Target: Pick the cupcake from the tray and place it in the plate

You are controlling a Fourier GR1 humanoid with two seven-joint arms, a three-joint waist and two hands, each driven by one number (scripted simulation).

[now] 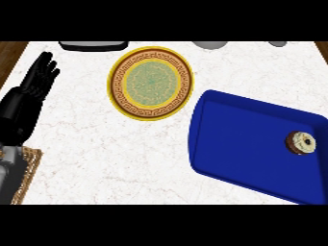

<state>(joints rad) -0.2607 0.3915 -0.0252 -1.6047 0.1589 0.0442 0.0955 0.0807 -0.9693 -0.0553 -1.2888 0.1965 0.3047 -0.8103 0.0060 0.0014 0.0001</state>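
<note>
Our left hand (40,77) rested open, fingers straight, holding nothing. The plate (152,82) lay right of our fingertips; the cupcake (301,143) sat on the blue tray (245,144) beyond it.

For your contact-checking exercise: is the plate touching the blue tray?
Apart. The head view shows white counter between the plate and the blue tray.

One cupcake (301,143), one blue tray (245,144), one plate (152,83), one hand (40,74)

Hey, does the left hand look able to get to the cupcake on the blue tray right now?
Probably not easily. The left hand rests open at the counter's far left, while the cupcake sits at the tray's right side, with the plate between them.
</note>
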